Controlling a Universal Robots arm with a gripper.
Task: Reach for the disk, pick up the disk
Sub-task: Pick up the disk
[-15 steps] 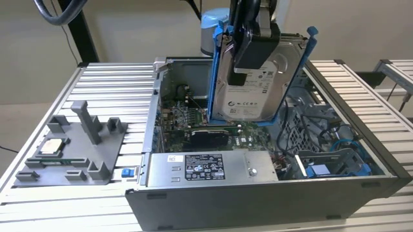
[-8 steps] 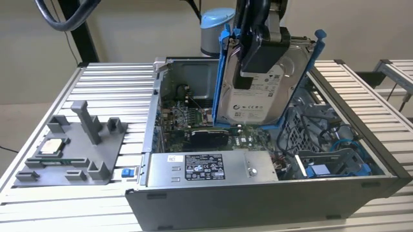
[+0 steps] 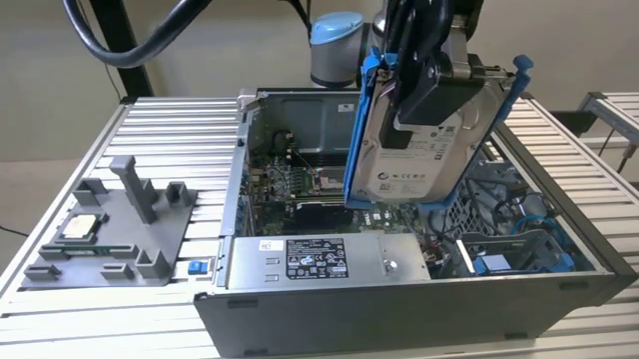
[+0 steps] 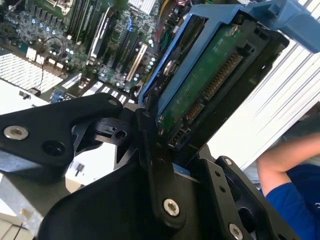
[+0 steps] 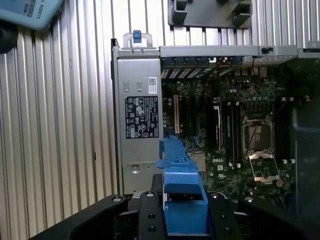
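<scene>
The disk (image 3: 424,153), a silver-grey hard drive with a white label in a bright blue bracket, hangs upright above the open computer case (image 3: 399,299). My gripper (image 3: 432,90) is shut on its upper part from above. In the second wrist view the disk (image 4: 210,85) shows its green circuit-board side, clamped by the black fingers (image 4: 150,145). In the first wrist view the blue bracket (image 5: 182,192) sits between the two black fingers (image 5: 150,217), with the case's motherboard (image 5: 230,135) below it.
A grey fixture plate (image 3: 110,239) with upright posts and a small square chip (image 3: 80,224) lies on the slatted table at the exterior view's left. A labelled power supply (image 3: 319,262) fills the case's front. A person's arm in a blue sleeve (image 4: 287,172) is nearby.
</scene>
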